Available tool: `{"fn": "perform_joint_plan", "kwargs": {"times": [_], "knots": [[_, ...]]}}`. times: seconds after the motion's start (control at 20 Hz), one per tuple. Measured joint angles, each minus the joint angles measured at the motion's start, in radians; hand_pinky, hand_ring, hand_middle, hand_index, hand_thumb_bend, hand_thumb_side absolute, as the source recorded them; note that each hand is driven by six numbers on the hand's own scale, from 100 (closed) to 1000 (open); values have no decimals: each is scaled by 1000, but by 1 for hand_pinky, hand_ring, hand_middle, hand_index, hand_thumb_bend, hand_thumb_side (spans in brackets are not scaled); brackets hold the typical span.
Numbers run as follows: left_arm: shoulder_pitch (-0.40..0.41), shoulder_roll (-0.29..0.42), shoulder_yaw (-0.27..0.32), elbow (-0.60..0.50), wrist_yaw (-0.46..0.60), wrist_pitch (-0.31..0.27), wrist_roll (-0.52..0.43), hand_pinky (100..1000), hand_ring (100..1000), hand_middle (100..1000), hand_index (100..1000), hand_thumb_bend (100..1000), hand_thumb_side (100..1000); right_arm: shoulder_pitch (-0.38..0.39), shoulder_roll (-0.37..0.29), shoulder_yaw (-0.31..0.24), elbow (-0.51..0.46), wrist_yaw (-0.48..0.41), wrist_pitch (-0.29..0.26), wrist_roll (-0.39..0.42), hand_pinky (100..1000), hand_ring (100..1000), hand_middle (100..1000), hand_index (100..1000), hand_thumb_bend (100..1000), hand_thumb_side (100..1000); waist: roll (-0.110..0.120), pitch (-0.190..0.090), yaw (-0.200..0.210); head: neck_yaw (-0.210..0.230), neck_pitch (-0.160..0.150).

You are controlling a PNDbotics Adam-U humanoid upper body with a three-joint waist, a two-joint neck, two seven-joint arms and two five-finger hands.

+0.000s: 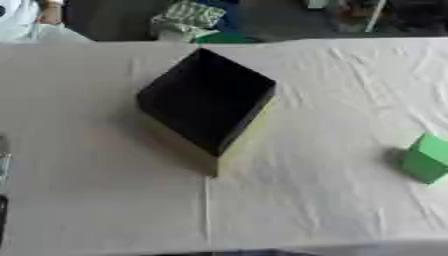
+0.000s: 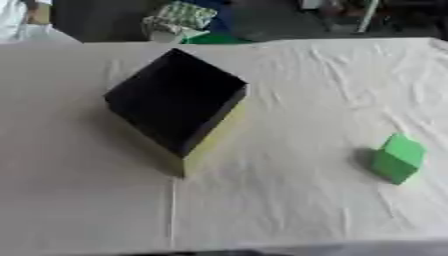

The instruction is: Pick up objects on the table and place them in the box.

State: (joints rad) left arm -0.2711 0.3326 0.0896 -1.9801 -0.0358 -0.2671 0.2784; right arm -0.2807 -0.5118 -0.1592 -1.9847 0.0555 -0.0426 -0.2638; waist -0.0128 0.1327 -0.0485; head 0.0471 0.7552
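Note:
An open box (image 1: 206,100), black inside with pale yellow outer walls, stands corner-on at the middle of the table, a little left. A green block (image 2: 396,159) lies by itself on the cloth at the right, well apart from the box. Nothing shows inside the box. A thin grey and black sliver of my left hand (image 1: 3,215) shows at the lower left edge of the left eye view, far from both objects. My right hand is out of sight in both views.
A wrinkled white cloth (image 1: 332,200) covers the whole table. The table's far edge runs along the top, with clutter on the floor beyond it (image 1: 188,17). The front edge lies along the bottom of the view.

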Motion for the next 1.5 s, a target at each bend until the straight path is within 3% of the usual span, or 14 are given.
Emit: {"fn": "perform_joint_plan", "kwargs": {"times": [0.3,0.65,1.5], "knots": [[6,0,0,0,0,2,-2,669,752,695,781,195,799,2,-14,2,0,4,6,6,695,742,669,799,100,1000,1,-2,-2,28,0],[11,0,0,0,0,5,-4,669,751,694,781,192,803,20,-68,17,0,25,23,22,707,750,681,806,100,1000,-2,-12,-2,28,0],[26,0,0,0,1,12,-7,668,751,693,780,187,809,44,-373,72,76,159,96,101,800,810,765,838,100,1000,-22,-22,-12,-23,3]]}}
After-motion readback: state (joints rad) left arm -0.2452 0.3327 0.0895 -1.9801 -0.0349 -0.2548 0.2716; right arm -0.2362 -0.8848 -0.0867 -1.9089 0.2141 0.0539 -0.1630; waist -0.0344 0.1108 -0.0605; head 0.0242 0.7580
